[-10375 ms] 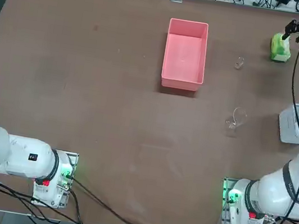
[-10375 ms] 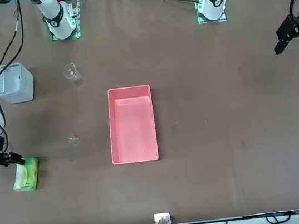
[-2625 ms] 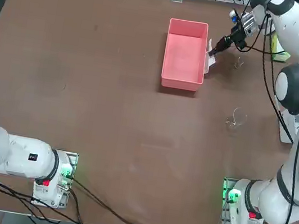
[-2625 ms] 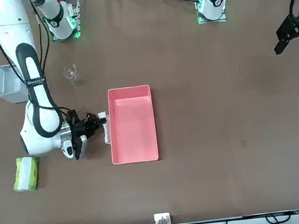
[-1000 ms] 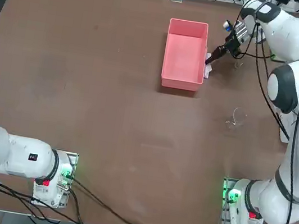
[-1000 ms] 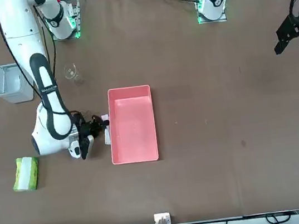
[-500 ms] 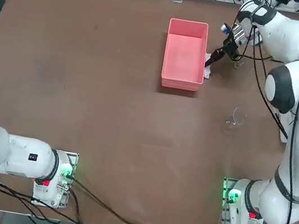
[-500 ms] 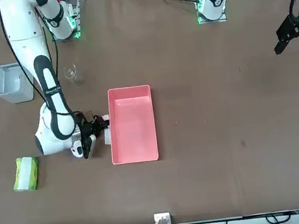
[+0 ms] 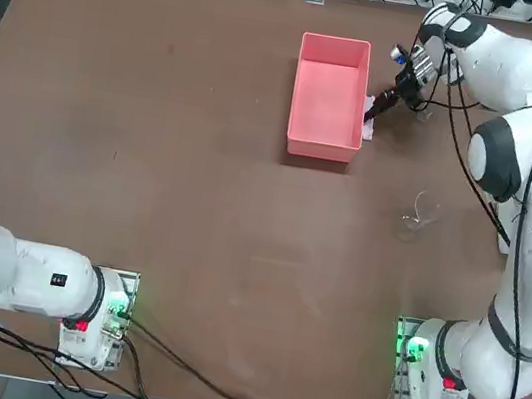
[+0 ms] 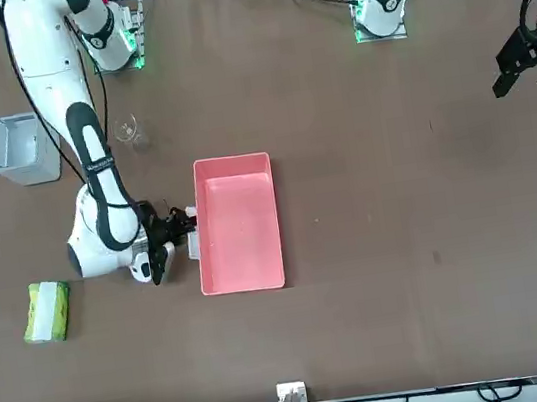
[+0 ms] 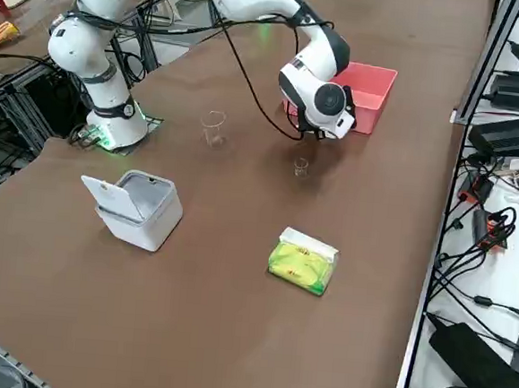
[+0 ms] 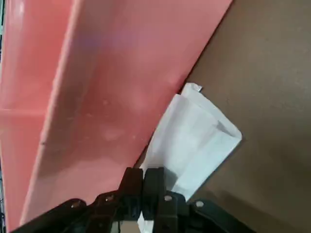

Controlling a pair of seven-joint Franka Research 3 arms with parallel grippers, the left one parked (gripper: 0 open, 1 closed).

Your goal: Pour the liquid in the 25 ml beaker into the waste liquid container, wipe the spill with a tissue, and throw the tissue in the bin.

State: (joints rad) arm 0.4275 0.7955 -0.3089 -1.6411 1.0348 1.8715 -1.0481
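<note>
One tool: right tool pinching the tissue
Tissue: on desk, touching the waste liquid container

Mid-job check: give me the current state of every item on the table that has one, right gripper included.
right gripper: jaws shut on the tissue, low beside the pink tray
tissue: pinched, spread on the table against the tray's outer wall
waste liquid container: upright, looks dry inside
25 ml beaker: upright, free on the table
larger beaker: upright, untouched
bin: lid flipped open
tissue pack: lying flat, no sheet sticking out
</note>
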